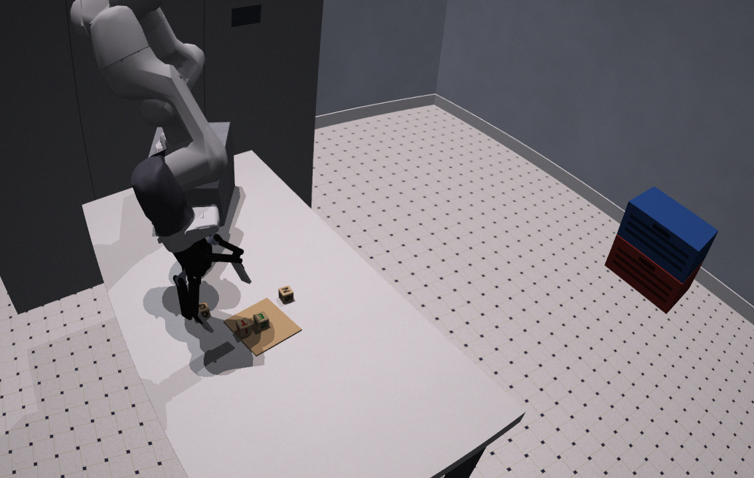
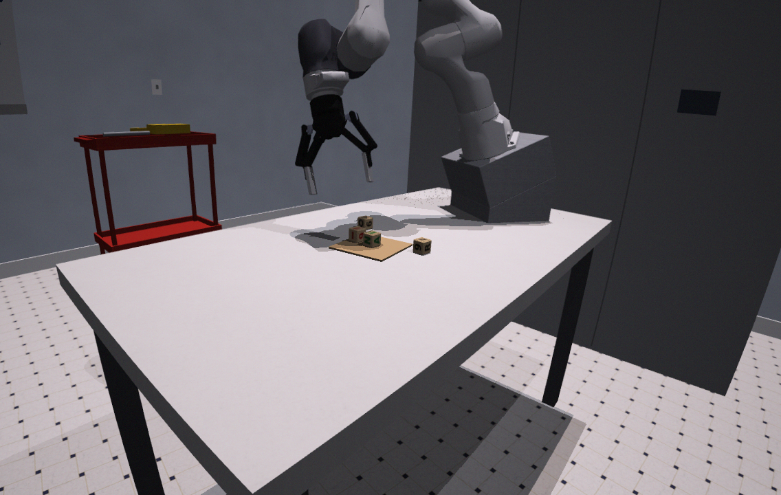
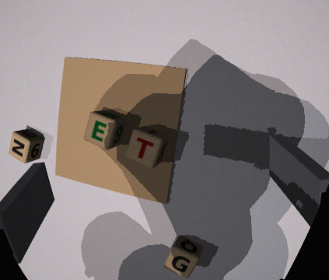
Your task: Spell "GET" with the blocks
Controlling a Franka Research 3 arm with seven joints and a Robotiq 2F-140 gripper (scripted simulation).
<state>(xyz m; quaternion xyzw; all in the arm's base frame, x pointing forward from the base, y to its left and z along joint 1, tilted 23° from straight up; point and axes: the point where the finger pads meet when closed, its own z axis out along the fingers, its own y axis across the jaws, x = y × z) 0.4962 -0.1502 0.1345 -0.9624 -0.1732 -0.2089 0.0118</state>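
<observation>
The tan mat [image 1: 265,329] lies flat on the white table. On it stand the E block [image 1: 261,320], with a green letter, and the T block [image 1: 243,325], with a red letter; there is a small gap between them, and T is close to the mat's edge. The G block [image 1: 204,309] lies on the table off the mat, on T's side. The N block [image 1: 286,293] lies off the mat on the opposite side. My gripper [image 1: 219,295] is open and empty, high above the table near the G block. The wrist view shows the mat [image 3: 120,127], E [image 3: 100,131], T [image 3: 144,148], G [image 3: 184,260] and N [image 3: 26,145].
The robot's grey base [image 2: 498,184] stands on the table's far end behind the blocks. A red cart [image 2: 150,184] stands on the floor beyond the table. A blue and red crate [image 1: 659,246] is off to the side, away from the table.
</observation>
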